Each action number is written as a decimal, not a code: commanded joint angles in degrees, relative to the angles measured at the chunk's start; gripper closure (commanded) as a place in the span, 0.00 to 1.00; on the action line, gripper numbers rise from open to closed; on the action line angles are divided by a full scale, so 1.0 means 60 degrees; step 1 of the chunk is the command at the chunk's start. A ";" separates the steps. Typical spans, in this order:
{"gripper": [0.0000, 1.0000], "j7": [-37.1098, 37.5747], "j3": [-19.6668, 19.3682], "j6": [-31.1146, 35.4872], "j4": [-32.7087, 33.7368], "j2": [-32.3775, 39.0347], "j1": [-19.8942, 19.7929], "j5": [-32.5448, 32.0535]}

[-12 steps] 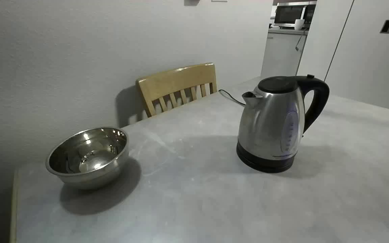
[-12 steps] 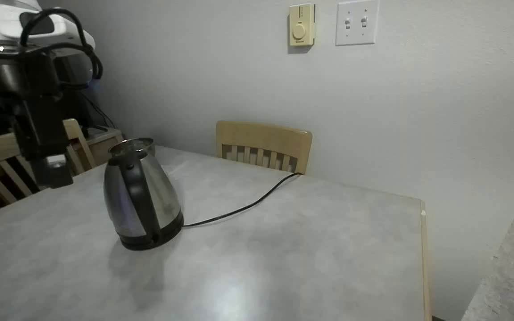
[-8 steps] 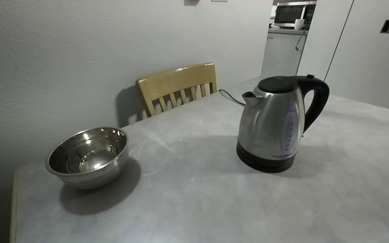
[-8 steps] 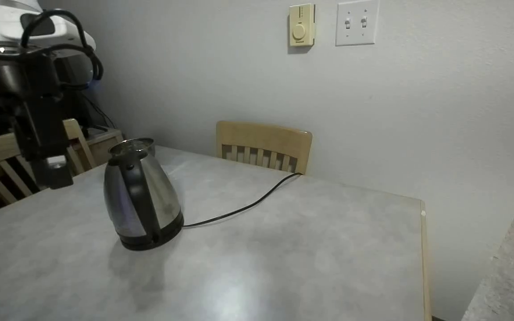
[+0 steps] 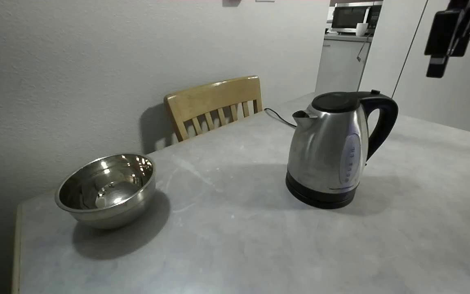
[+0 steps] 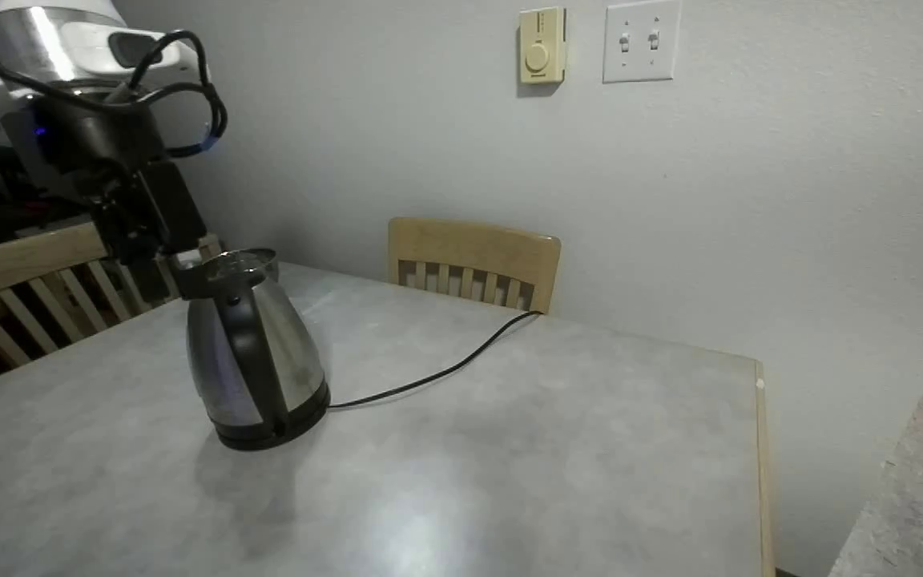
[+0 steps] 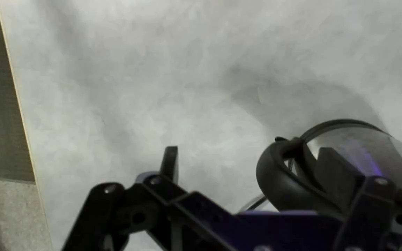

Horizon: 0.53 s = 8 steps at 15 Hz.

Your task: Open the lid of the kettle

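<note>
The steel kettle point(image 5: 327, 151) stands upright on the table in an exterior view, with its black handle point(image 5: 384, 122) to the right. Its round black lid point(image 5: 336, 102) lies flat and shut on top. The kettle also shows in an exterior view point(image 6: 297, 344), handle towards the camera. My gripper point(image 5: 439, 65) is above and to the handle side of the kettle, apart from it; it also shows in an exterior view point(image 6: 177, 272). In the wrist view my gripper point(image 7: 248, 151) is open and empty, fingers wide apart, with the kettle handle point(image 7: 284, 174) showing below between them. The lid is hidden there.
A shiny metal bowl point(image 5: 108, 196) stands on the grey table point(image 5: 227, 253), away from the kettle on the spout side. A black cord point(image 6: 437, 373) runs from the kettle base to the table edge. A wooden chair point(image 6: 473, 256) stands by the wall.
The arm and gripper have moved closer to the kettle, leftward in an exterior view and rightward in an exterior view. The kettle, lid and bowl have not moved.
</note>
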 commanded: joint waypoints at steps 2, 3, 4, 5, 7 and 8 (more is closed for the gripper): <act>0.00 -0.0238 -0.0107 0.0396 0.1306 0.1215 0.0130 -0.0155; 0.00 -0.0276 -0.0119 0.0417 0.1524 0.1388 0.0149 -0.0143; 0.04 -0.0293 -0.0123 0.0448 0.1740 0.1565 0.0171 -0.0133; 0.24 -0.0325 -0.0137 0.0490 0.1955 0.1756 0.0192 -0.0070; 0.32 -0.0426 -0.0154 0.0529 0.2336 0.2105 0.0236 0.0021; 0.39 -0.0486 -0.0155 0.0548 0.2509 0.2276 0.0262 0.0062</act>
